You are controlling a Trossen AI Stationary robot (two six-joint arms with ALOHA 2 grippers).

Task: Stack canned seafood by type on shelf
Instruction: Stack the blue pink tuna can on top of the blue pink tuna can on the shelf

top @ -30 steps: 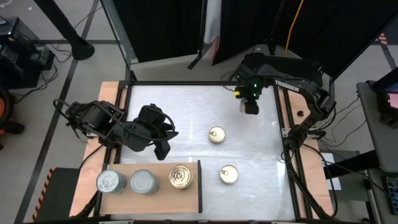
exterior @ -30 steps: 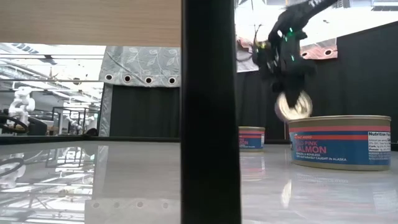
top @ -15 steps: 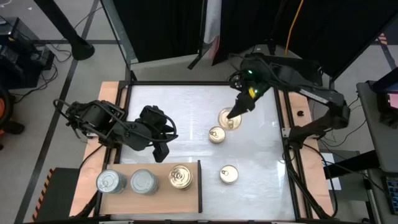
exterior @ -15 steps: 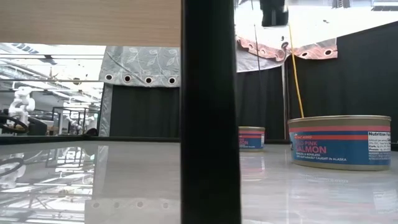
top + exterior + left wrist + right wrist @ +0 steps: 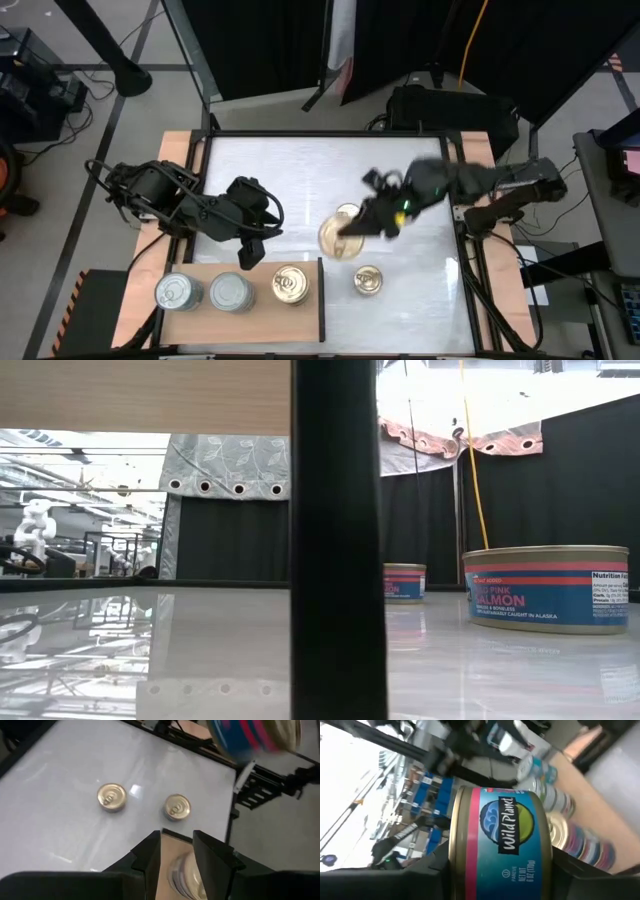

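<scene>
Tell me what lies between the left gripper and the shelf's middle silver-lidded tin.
Nothing: in the high view, the left gripper hovers just above the silver-lidded tin on the shelf, with only bare board between.

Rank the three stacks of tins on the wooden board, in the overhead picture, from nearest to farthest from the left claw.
Measured from the left gripper:
1. Middle silver-lid stack, just below it on the shelf.
2. Gold-lid stack, at the board's right end.
3. Left silver-lid stack, at the left end.
The first two are nearly tied.

Black curtains (image 5: 270, 45) hang behind the table, a grey patterned drape (image 5: 225, 465) beside them. Grey floor (image 5: 60, 120) all round, cables (image 5: 30, 75) trailing, bright windows (image 5: 80, 510) far left.
</scene>
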